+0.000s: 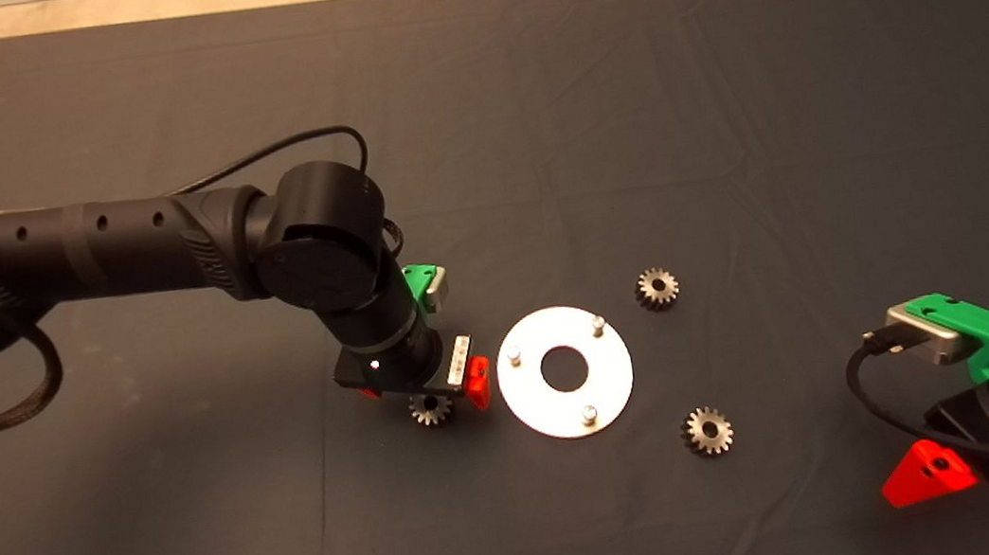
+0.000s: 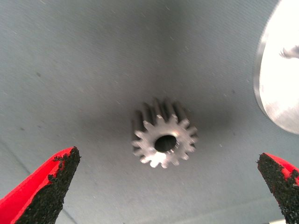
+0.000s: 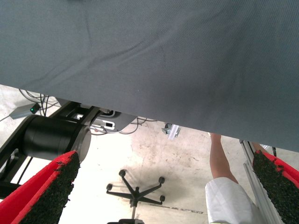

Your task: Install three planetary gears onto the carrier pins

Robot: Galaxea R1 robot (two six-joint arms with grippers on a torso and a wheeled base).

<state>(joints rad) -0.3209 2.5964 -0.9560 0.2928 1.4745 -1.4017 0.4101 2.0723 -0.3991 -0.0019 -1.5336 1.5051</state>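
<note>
The round silver disc [image 1: 564, 371] lies mid-mat with three carrier pins [image 1: 514, 356] [image 1: 597, 325] [image 1: 588, 414] standing bare around its central hole. Three planetary gears lie flat on the mat: one [image 1: 431, 408] left of the disc, one [image 1: 657, 288] to its upper right, one [image 1: 707, 431] to its lower right. My left gripper [image 1: 427, 397] hovers over the left gear [image 2: 163, 140], open, its fingers [image 2: 46, 186] spread wide on either side without touching it. The disc's edge [image 2: 280, 79] shows beside that gear. My right gripper [image 3: 163, 196] waits open at the mat's lower right [image 1: 927, 471].
The dark mat [image 1: 719, 95] has free room all around the parts. Beyond the mat's edge, the right wrist view shows floor, a chair base [image 3: 135, 189], a black cylinder [image 3: 51, 137] and a person's leg [image 3: 222, 163].
</note>
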